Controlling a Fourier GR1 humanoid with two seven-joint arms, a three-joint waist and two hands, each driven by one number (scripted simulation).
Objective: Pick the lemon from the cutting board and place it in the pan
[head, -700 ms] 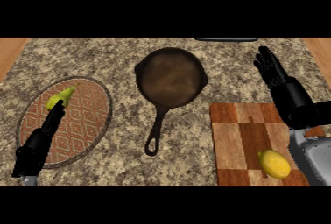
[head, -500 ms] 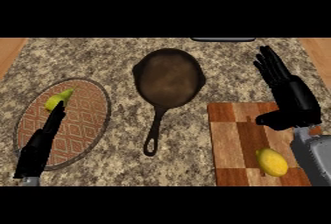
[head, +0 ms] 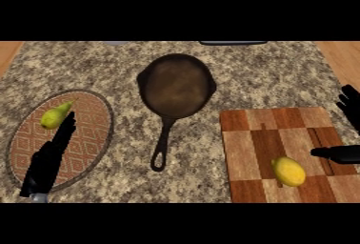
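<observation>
A yellow lemon point(head: 289, 171) lies on the wooden cutting board point(head: 264, 143) at the lower right of the head view. A dark round pan point(head: 175, 88) sits on the counter at the centre, its handle pointing toward me. My right hand point(head: 343, 152) shows at the right edge, fingers straight and thumb stretched toward the lemon, a short gap apart from it. My left hand point(head: 48, 159) rests open at the lower left, fingers pointing up.
A patterned oval mat point(head: 88, 138) lies at the left with a yellow-green pear point(head: 55, 116) on its upper part, just above my left fingertips. Wooden strips edge the granite counter point(head: 126, 62) at both sides.
My right hand has moved right and toward me, from beside the pan to the board's right edge near the lemon. The view has shifted slightly. The left hand has stayed put.
</observation>
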